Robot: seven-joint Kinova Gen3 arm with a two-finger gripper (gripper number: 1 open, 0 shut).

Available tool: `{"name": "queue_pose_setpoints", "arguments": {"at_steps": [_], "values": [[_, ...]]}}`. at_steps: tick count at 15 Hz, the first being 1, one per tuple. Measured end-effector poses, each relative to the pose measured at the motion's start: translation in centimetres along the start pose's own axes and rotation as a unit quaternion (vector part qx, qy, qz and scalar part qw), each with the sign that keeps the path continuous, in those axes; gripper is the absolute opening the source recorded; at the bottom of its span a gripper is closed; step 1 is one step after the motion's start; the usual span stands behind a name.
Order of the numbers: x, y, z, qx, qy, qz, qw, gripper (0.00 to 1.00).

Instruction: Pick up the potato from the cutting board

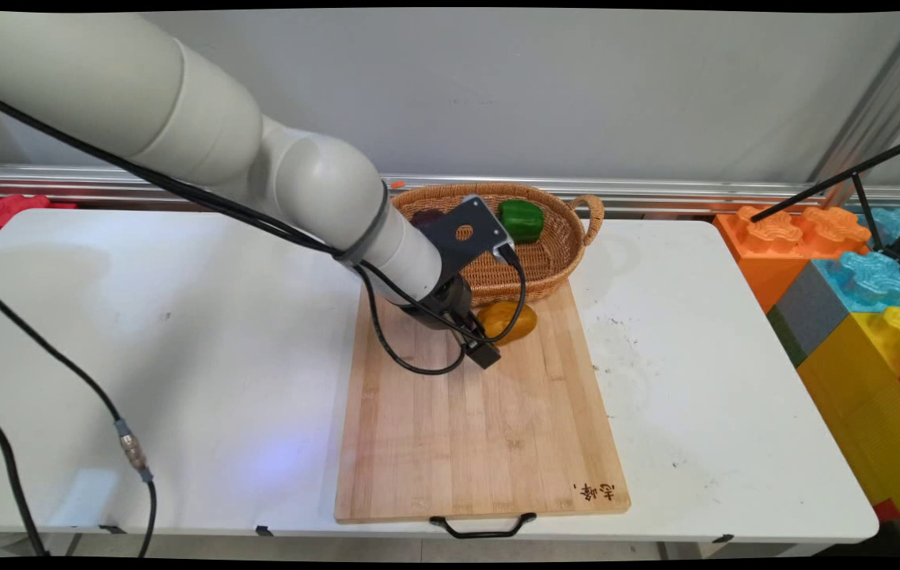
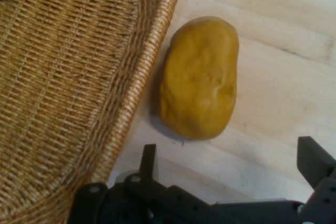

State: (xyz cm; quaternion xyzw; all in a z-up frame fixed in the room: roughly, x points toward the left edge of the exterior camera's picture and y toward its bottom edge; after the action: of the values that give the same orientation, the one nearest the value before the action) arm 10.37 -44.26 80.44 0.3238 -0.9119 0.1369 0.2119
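The gripper hangs low over the far part of the board, its jaws spread wide and holding nothing; in the hand view the two fingers stand well apart with bare wood between them. Just beyond the fingertips lies a potato, yellow-brown and lumpy, resting on the board and not touched by the gripper. The potato lies just beside the near rim of the basket, close enough that the woven wall stands along one side of it; whether the two touch cannot be told. The basket sits on the table at the board's far edge, with a handle on its right end. Inside it, toward the far side, is a green pepper, and a dark thing shows at its left, mostly hidden by the arm. Coloured blocks are stacked to the right of the table.
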Motion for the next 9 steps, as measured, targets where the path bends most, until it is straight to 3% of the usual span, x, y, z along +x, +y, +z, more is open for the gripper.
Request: {"name": "queue_pose_setpoints", "arguments": {"at_steps": [9], "values": [[-0.4,0.7,2.7,0.02,0.021,-0.032,0.9991,1.0]]}}
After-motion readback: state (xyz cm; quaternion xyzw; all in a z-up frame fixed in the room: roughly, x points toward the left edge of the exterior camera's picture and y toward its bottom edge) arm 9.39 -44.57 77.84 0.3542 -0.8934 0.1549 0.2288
